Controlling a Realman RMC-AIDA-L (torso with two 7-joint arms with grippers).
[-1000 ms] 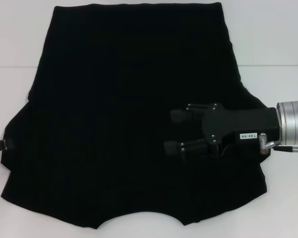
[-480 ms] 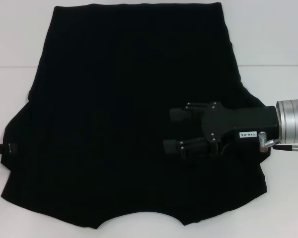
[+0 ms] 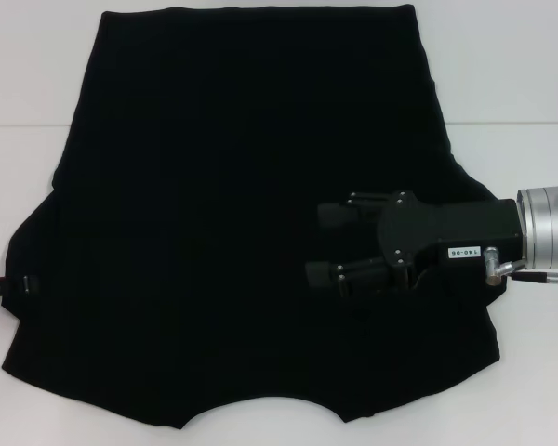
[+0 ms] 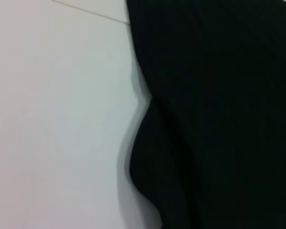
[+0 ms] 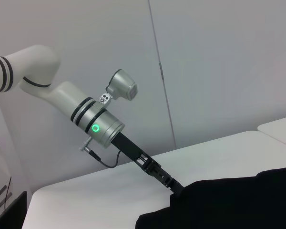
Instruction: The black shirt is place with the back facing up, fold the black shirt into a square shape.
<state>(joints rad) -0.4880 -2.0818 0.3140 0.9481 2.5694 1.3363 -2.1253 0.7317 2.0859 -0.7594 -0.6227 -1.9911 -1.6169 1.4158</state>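
Left gripper (image 3: 19, 282) closing on black shirt (image 3: 223, 204) sleeve edge (right gripper (image 3: 333, 243) spread above).

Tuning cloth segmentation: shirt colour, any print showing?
Plain black shirt, no print visible; head view shows it best.

A close view of the black shirt (image 4: 219, 114) lying on a pale white table (image 4: 57, 124). The dark cloth fills the side of the picture away from the table surface, and the bare table fills the other side. The border between them is the shirt's edge, which runs in a wavy line: it slants inward, makes a small notch partway along, then bulges out in a rounded curve. A soft shadow follows that curve on the table. A thin straight seam line crosses the table near one corner. No gripper fingers show here.
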